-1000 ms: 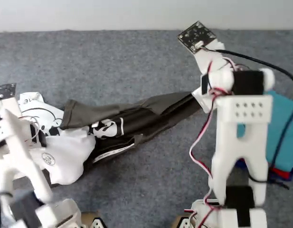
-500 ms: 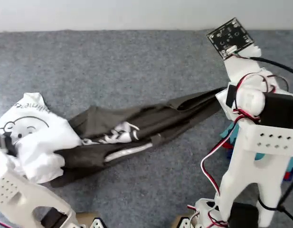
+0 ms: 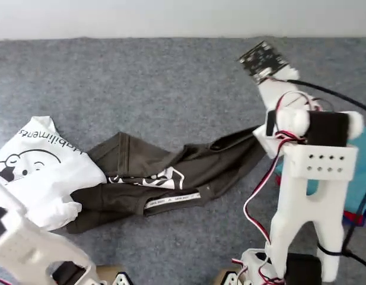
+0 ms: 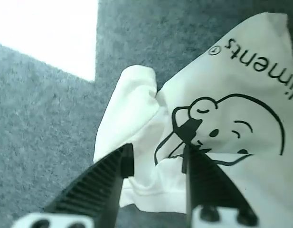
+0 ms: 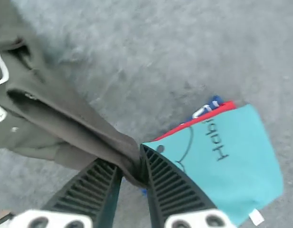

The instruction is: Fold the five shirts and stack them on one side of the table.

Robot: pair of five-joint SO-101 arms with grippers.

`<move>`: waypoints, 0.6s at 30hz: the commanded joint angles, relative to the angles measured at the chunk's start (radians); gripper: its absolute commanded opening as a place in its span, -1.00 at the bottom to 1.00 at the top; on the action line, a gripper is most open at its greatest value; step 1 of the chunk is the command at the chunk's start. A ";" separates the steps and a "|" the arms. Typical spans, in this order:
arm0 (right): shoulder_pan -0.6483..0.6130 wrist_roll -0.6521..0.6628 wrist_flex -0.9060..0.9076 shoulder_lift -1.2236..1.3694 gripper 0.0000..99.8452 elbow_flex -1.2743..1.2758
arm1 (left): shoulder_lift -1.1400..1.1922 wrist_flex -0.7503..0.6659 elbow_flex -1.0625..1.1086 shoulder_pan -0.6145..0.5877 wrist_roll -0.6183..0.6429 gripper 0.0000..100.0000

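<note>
High view: your right arm stands at the right of the table, wrist tipped down. The dark olive shirt runs out from under that wrist as a long rumpled band, and its far end meets the white printed shirt. A folded teal shirt lies just behind the same arm, partly hidden by it, with red and blue cloth showing beneath. Your left arm sits at the near left corner, close beside the white shirt's crumpled sleeve. Left wrist view: the left gripper is released, jaws spread with nothing pinched between them. It hangs over the white printed shirt, with the cartoon print just past the fingertips and a bunched sleeve off one jaw. Bare grey table lies to that sleeve's far side. Right wrist view: the right gripper is clenched on the dark olive shirt, a twisted end of the cloth caught between the ribbed fingers. The rest trails away from the tips, loosely folded on itself. The teal shirt lies just beside the gripper, one corner nearly touching a finger. It rests on a red shirt, with a blue shirt peeking out at the stack's far edge.
</note>
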 commanded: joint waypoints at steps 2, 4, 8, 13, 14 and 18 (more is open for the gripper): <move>-0.016 0.003 0.035 -0.024 -0.98 0.054 | -0.261 0.021 0.236 0.213 -0.091 -0.64; -0.012 0.003 0.022 -0.024 -0.98 0.095 | -0.333 0.020 0.378 0.330 -0.124 -0.64; -0.012 0.000 0.025 -0.024 -0.98 0.133 | -0.381 0.018 0.602 0.562 -0.172 -0.64; -0.012 -0.012 0.027 -0.024 -0.98 0.135 | -0.315 0.002 0.673 0.761 -0.204 -0.57; -0.012 -0.028 0.027 -0.024 -0.98 0.135 | -0.292 0.002 0.670 0.787 -0.207 -0.56; -0.013 -0.064 0.027 -0.024 -0.98 0.137 | -0.172 -0.018 0.668 0.878 -0.236 -0.56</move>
